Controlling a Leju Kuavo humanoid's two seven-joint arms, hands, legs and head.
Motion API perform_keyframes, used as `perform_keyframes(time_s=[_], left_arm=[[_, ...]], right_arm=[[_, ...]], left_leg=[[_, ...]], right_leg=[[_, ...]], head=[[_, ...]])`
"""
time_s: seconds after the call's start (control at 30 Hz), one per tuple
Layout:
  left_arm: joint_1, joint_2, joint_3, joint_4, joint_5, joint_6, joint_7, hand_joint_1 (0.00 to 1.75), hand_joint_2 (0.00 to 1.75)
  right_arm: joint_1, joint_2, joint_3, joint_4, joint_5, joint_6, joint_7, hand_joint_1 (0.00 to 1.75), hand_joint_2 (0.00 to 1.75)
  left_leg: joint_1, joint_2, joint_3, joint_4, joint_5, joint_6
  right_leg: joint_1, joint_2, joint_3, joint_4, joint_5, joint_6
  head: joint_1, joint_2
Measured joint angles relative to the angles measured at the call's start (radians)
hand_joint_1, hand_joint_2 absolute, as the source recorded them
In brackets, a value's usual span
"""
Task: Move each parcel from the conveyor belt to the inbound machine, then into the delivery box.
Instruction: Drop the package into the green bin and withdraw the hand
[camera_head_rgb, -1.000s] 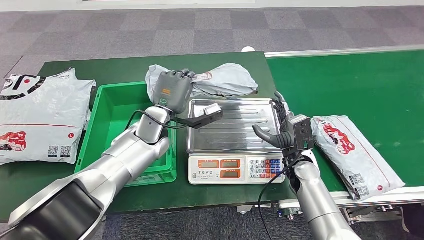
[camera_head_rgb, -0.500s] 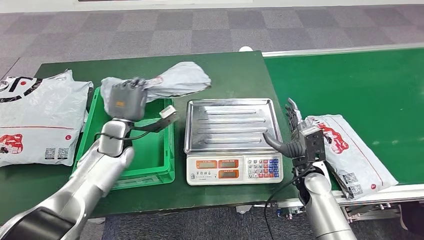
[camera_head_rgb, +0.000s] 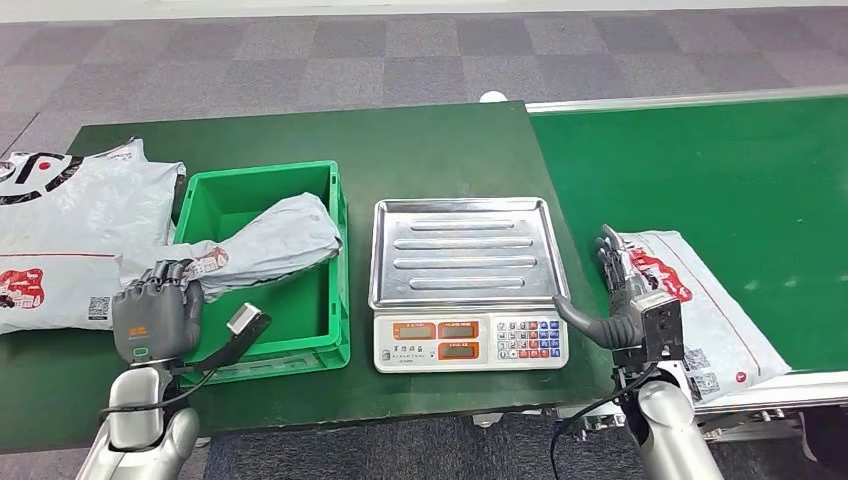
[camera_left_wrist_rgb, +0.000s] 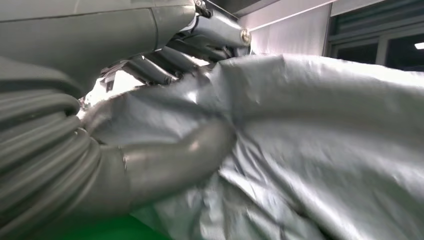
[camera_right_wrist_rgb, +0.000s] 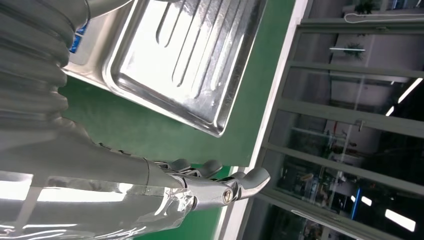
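My left hand (camera_head_rgb: 155, 318), clamped on the grey parcel (camera_head_rgb: 270, 240), has swung it off the scale (camera_head_rgb: 460, 255) into the green box (camera_head_rgb: 335, 330); release follows. My right hand (camera_head_rgb: 625, 300), fingers apart, has reached the next parcel (camera_head_rgb: 715, 310).

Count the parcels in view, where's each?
3: one grey parcel held by the left hand over the green box; one on the table's left; one on the conveyor beside the right hand.

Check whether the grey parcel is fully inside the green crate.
Partly: the grey parcel drapes over the green crate wall, gripped by the left robot hand.
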Motion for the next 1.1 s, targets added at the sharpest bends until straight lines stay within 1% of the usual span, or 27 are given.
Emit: perform_keyframes(time_s=[0.1,0.2,0.3,0.4,0.57,0.63,0.73,0.87,1.1], left_arm=[[0.043,0.006,0.018,-0.049,0.082,-0.015,-0.039,0.00,1.75],[0.051,0.007,0.021,-0.058,0.264,-0.062,-0.142,0.00,1.75],[0.039,0.005,0.014,-0.052,0.431,-0.118,-0.251,0.00,1.75],[-0.011,-0.002,-0.015,-0.030,0.556,-0.192,-0.335,0.00,1.75],[-0.134,-0.028,-0.080,0.050,0.744,-0.331,-0.420,0.00,1.75],[-0.181,-0.041,-0.096,0.088,0.795,-0.369,-0.441,0.00,1.75],[-0.222,-0.055,-0.110,0.127,0.813,-0.377,-0.450,0.00,1.75],[-0.243,-0.062,-0.122,0.157,0.816,-0.376,-0.455,0.00,1.75],[-0.256,-0.067,-0.125,0.186,0.817,-0.376,-0.455,0.00,1.75]], right_arm=[[0.013,0.000,-0.001,-0.009,0.002,-0.005,-0.007,0.00,1.75],[0.005,0.000,-0.001,-0.009,0.002,-0.002,-0.013,0.00,1.75],[-0.025,0.000,-0.001,0.007,-0.001,0.003,-0.016,0.00,1.75],[-0.090,0.000,0.003,0.059,-0.015,0.006,-0.015,0.00,1.75],[-0.224,0.002,0.020,0.180,-0.033,0.008,-0.008,0.00,1.75],[-0.260,0.003,0.028,0.219,-0.036,0.007,-0.005,0.00,1.75],[-0.287,0.004,0.032,0.255,-0.036,0.007,-0.004,0.00,1.75],[-0.300,0.006,0.032,0.282,-0.036,0.006,-0.004,0.00,1.75],[-0.306,0.008,0.032,0.303,-0.036,0.006,-0.004,0.00,1.75]], left_leg=[[0.000,0.000,0.001,0.000,-0.001,-0.001],[0.000,0.000,0.001,0.000,-0.001,-0.001],[0.000,0.000,0.001,0.000,0.000,-0.001],[0.000,0.000,0.001,0.000,0.002,0.000],[0.000,-0.001,0.001,0.001,0.005,0.001],[0.000,-0.002,0.000,0.001,0.006,0.001],[0.000,-0.002,0.000,0.001,0.006,0.001],[0.000,-0.002,0.000,0.001,0.006,0.000],[0.000,-0.002,0.000,0.001,0.005,0.000]], right_leg=[[0.000,0.000,0.000,0.000,-0.001,-0.001],[0.000,0.000,0.001,0.000,-0.001,-0.001],[0.000,-0.001,0.001,0.000,0.000,-0.001],[0.000,-0.001,0.001,0.000,0.002,0.000],[0.000,-0.001,0.001,0.000,0.006,0.001],[0.000,-0.002,0.001,0.000,0.006,0.001],[0.000,-0.002,0.002,0.000,0.006,0.001],[0.000,-0.001,0.001,0.000,0.006,0.000],[0.000,-0.002,0.001,0.000,0.005,0.000]], head=[[0.000,0.000],[0.000,0.000],[0.000,0.000],[0.000,0.000],[0.000,0.000],[0.000,0.000],[0.000,0.000],[0.000,0.000],[0.000,0.000]])
